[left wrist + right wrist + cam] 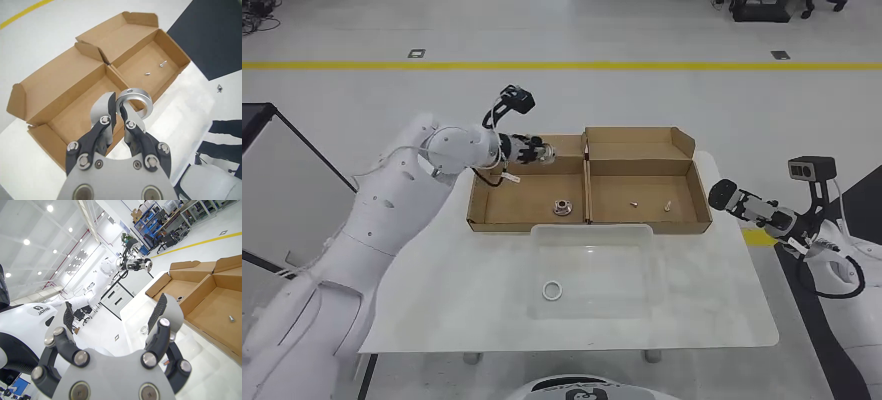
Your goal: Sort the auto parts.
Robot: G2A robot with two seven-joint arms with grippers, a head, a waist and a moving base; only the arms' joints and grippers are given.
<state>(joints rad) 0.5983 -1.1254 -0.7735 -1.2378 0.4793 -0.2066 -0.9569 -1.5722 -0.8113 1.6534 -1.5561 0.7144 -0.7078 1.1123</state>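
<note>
Part in hand: a metal ring (138,93), smooth and bright, with a small threaded hole in its side wall.
Location: you are holding it in the air above the far part of the left box (512,200), clear of the cardboard.
Left gripper (117,108): nearly closed, pinching the ring's wall, with one finger through the bore and the other on the outside.
Right gripper (113,311): wide open and holding nothing, off the right edge of the worktop (722,290).
Handling, as judged: the ring is rigid and will not give under pressure. It is probably dense for its size. Its polished faces look slippery against the pads.
Grip point: the hold covers a short stretch of the wall, and most of the ring overhangs to one side. Expect it to pivot or slip if you swing quickly. Keep the pinch firm and the motion level.
Breakage: unlikely, though it could bounce or roll if released from a height.
Already sorted: a flanged part (561,208) lies in the left box. A small bolt (634,204) and another small metal piece (668,207) lie in the right box (647,190).
Remaining: a second ring (553,291) lies in the clear tray (592,232), near side. Take it the same way, through the bore.
</note>
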